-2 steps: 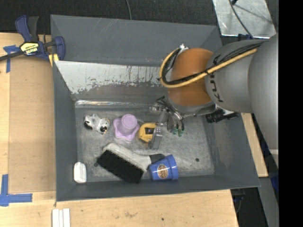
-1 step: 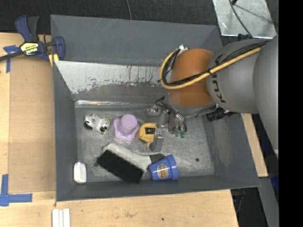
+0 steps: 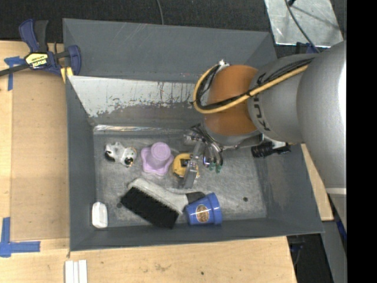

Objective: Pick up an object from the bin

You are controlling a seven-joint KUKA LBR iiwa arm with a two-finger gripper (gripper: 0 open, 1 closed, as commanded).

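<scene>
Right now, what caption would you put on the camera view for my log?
Gripper low over a small yellow object mid-bin, lilac cup beside it, blue cup and black block nearby.

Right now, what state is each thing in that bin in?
Purple cup: standing, seemingly upside down.
Blue cup: lying on its side.
Black brush: lying flat.
Yellow thing: lying by the gripper, which is low in the bin.
White block: lying flat.
Black-and-white thing: lying loose.

A dark, matte surface (image 3: 206, 5) spans the top. A thin black cable (image 3: 160, 7) curves across it, and a crinkled silvery sheet (image 3: 300, 13) lies at the right.
</scene>
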